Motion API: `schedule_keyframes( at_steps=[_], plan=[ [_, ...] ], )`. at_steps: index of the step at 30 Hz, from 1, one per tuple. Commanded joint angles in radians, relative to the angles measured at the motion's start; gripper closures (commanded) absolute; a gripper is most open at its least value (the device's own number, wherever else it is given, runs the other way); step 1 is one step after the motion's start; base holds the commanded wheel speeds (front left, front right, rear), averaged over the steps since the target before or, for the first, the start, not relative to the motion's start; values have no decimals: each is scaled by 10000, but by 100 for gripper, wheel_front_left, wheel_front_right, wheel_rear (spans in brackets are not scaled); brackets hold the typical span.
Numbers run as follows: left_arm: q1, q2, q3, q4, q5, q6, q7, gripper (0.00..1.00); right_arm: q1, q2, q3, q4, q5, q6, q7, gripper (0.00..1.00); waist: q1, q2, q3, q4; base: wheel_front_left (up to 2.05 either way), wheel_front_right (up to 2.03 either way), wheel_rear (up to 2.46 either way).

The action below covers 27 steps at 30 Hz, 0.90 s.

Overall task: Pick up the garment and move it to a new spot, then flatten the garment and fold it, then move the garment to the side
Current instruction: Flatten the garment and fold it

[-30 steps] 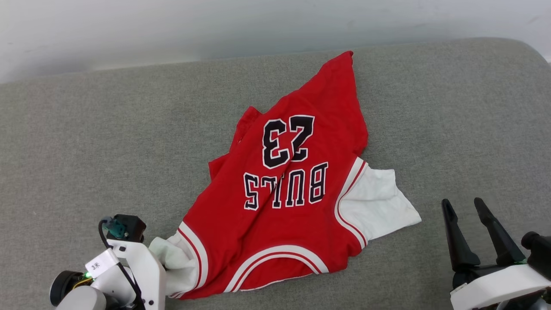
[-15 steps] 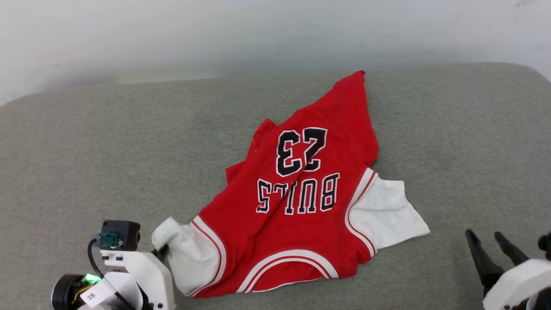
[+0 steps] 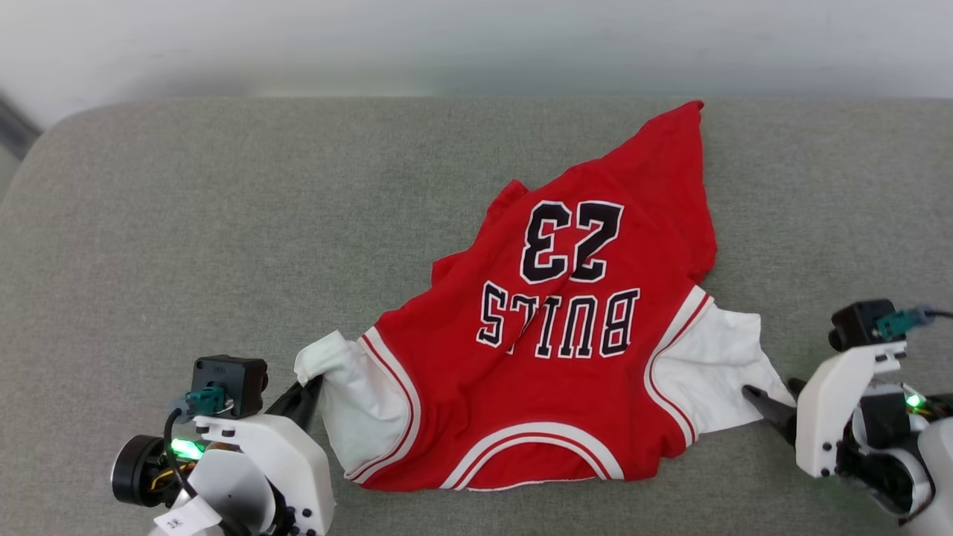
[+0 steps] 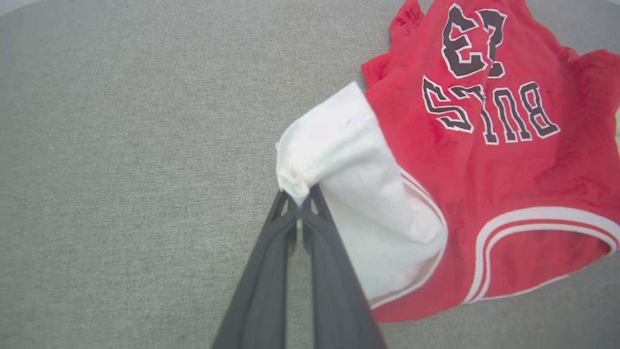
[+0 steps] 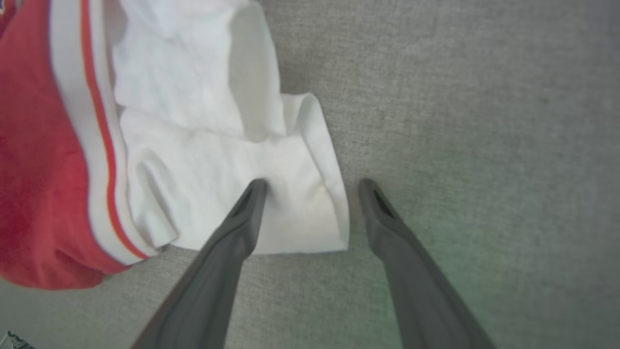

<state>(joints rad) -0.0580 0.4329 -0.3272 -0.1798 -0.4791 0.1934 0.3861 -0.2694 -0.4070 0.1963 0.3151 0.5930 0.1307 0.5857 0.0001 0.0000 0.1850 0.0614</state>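
Note:
The garment [image 3: 566,357], a red jersey with white sleeves and dark block letters, lies spread on the grey cushion, lettering upside down to me. My left gripper [image 3: 311,385] is shut on the bunched edge of its left white sleeve [image 4: 334,165], pinched at the fingertips in the left wrist view [image 4: 299,206]. My right gripper [image 3: 767,398] stands open at the right white sleeve [image 5: 218,160]; one finger [image 5: 242,213] lies over the sleeve's corner, the other finger [image 5: 382,213] rests on bare cushion beside it.
The grey fabric cushion [image 3: 223,246] stretches wide to the left of the garment. Its far edge meets a pale wall [image 3: 447,45], and its rounded corner shows at the upper left.
The left gripper has closed on the left sleeve and lifted it. The right gripper has come in to the right sleeve's corner. The head camera has shifted, moving the picture.

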Motion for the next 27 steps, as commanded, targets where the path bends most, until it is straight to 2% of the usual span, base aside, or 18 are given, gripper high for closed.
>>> schedule_keyframes(
  at_steps=[1,8,9,10,11,14,19,27],
  plan=[
    [-147,-41,-42,-32,29,2,-56,100,-260,-76,199,248,126,-1,129,0,-1,0,165,114,0,0,0],
    [-307,-198,-98,114,7,-7,-277,100,-530,80,1584,1886,852,0,1794,0,-1,0,493,227,0,0,0],
    [-300,-207,-93,137,-7,-5,-299,100,-486,108,1715,2040,954,3,2030,16,-1,0,504,219,0,0,0],
    [-285,-212,-91,163,-20,1,-313,100,-468,113,1820,2134,1040,12,2179,88,-1,0,505,209,0,0,0],
    [-259,-213,-80,187,-43,7,-335,100,-462,116,1882,2164,1120,14,2228,100,-1,0,493,191,0,0,0],
    [-133,-180,-45,247,-77,47,-369,100,-566,14,1888,1963,1237,12,1911,100,-1,0,347,121,0,0,0],
    [112,19,108,64,-99,149,-348,100,-389,-337,1259,1059,1403,9,1006,100,-1,0,-137,4,0,0,0],
    [419,576,842,-868,-123,500,-384,100,934,-546,-528,-1834,617,-1,-30,100,-1,0,-797,-426,0,0,0]
  ],
)
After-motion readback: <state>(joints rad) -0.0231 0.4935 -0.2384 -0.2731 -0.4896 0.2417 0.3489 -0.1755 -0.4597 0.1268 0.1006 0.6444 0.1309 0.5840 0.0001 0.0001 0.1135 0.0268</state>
